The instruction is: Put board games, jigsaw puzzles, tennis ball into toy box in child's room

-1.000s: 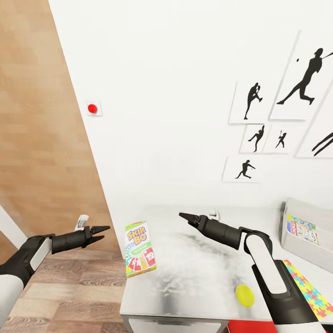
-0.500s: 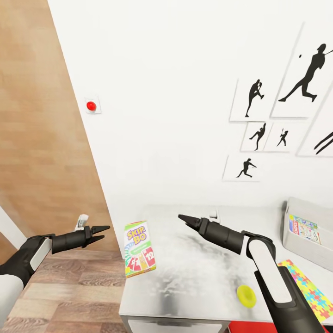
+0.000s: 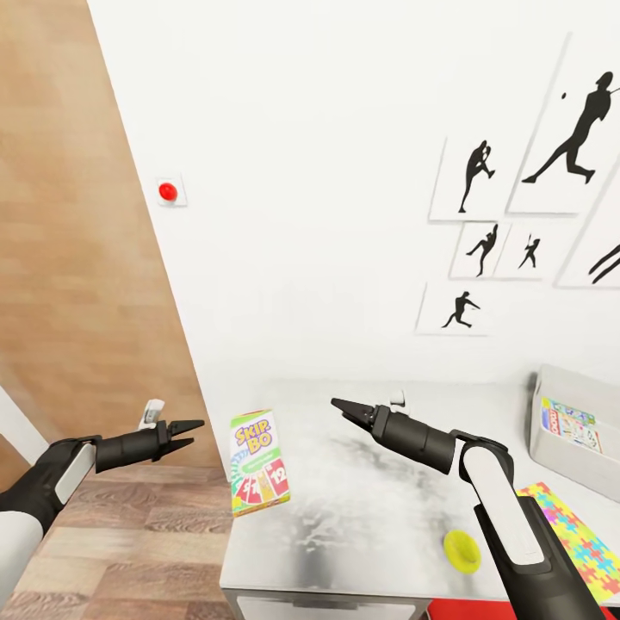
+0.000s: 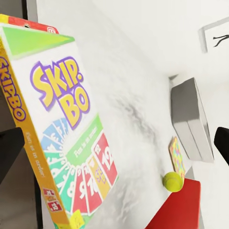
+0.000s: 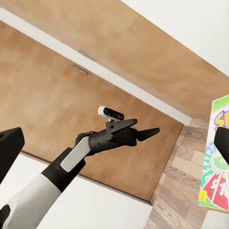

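The Skip-Bo board game [image 3: 258, 461] stands tilted at the left edge of the grey table [image 3: 370, 499], and it looms large in the left wrist view [image 4: 71, 138]. My left gripper [image 3: 196, 431] hovers open just left of the box, not touching it. My right gripper [image 3: 337, 405] is open above the table, right of the box and pointing at it. A yellow tennis ball [image 3: 462, 549] lies near the table's front edge. Beside it is a colourful jigsaw puzzle [image 3: 573, 538]. At the far right stands the grey toy box [image 3: 551, 392] with a board game [image 3: 570, 424] inside.
A white wall with baseball silhouette pictures [image 3: 482, 176] and a red button [image 3: 167, 191] backs the table. A wooden door or panel [image 3: 77, 258] fills the left, with wood floor [image 3: 129, 551] below. Something red [image 3: 465, 610] sits under the table's front edge.
The whole picture has drifted slightly, so the camera moved. Both arms and the Skip-Bo box keep almost the same places.
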Motion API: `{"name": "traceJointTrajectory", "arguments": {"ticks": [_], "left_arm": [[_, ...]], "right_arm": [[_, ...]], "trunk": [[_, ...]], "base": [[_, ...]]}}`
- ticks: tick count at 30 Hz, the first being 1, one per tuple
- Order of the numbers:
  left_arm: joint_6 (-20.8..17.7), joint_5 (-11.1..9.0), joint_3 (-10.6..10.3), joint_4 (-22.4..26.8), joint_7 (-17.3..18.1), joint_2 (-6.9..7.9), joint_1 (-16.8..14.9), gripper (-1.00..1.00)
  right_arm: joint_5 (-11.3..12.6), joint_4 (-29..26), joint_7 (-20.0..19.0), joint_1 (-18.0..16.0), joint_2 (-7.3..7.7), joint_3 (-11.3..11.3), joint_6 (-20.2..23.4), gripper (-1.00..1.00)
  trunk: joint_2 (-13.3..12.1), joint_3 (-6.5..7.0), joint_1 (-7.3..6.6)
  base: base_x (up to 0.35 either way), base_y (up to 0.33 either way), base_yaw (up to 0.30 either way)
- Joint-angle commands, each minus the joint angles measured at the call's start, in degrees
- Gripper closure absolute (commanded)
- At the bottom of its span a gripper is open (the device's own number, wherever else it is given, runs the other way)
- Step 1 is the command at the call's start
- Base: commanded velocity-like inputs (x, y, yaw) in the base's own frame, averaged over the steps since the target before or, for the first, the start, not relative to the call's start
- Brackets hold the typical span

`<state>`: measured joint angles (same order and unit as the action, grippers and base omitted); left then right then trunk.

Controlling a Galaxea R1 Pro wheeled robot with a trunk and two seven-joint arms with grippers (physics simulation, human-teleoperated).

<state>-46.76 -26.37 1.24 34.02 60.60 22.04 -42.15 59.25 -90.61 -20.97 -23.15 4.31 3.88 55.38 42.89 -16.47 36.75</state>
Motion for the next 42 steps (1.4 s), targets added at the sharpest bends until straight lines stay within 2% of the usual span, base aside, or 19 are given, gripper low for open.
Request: {"name": "traceJointTrajectory", "arguments": {"ticks": [1, 5, 21, 26, 34, 42], "left_arm": [[-0.4, -0.2, 0.0, 0.0, 0.1, 0.06, 0.0, -1.00], [-0.5, -0.2, 0.0, 0.0, 0.7, 0.20, 0.0, -1.00], [-0.9, -0.1, -0.2, 0.0, 8.6, 0.80, 0.0, -1.00], [-1.0, -0.1, -0.2, 0.0, 9.0, 0.96, 0.0, -1.00], [-1.5, -0.4, -0.2, -0.1, 9.2, 3.10, 0.0, -1.00], [-1.6, -0.4, -0.1, -0.1, 9.2, 3.58, 0.0, -1.00]], "right_arm": [[-0.4, 0.0, -0.4, -0.1, 0.02, 0.0, 0.1, -1.00], [-0.4, 0.1, -0.5, 0.0, 0.06, 0.0, -0.1, -1.00], [-0.5, 0.1, -0.6, 0.0, 0.07, 0.0, -0.2, -1.00], [-0.5, 0.1, -0.6, 0.0, 0.09, -0.1, -0.2, -1.00], [-0.5, 0.1, -0.5, 0.0, 0.04, -0.1, -0.2, -1.00], [-0.5, 0.2, -0.5, 0.0, 0.00, -0.1, -0.4, -1.00]], "trunk": [[0.5, -0.26, 0.24], [2.1, -0.98, 1.11], [8.5, -3.85, 4.63], [10.5, -4.75, 5.73], [13.7, -6.19, 7.48], [16.9, -7.62, 9.24]], "base": [[0.000, 0.000, 0.000], [0.000, 0.000, 0.000], [0.000, 0.000, 0.000], [0.000, 0.000, 0.000], [0.000, 0.000, 0.000], [0.000, 0.000, 0.000]]}}
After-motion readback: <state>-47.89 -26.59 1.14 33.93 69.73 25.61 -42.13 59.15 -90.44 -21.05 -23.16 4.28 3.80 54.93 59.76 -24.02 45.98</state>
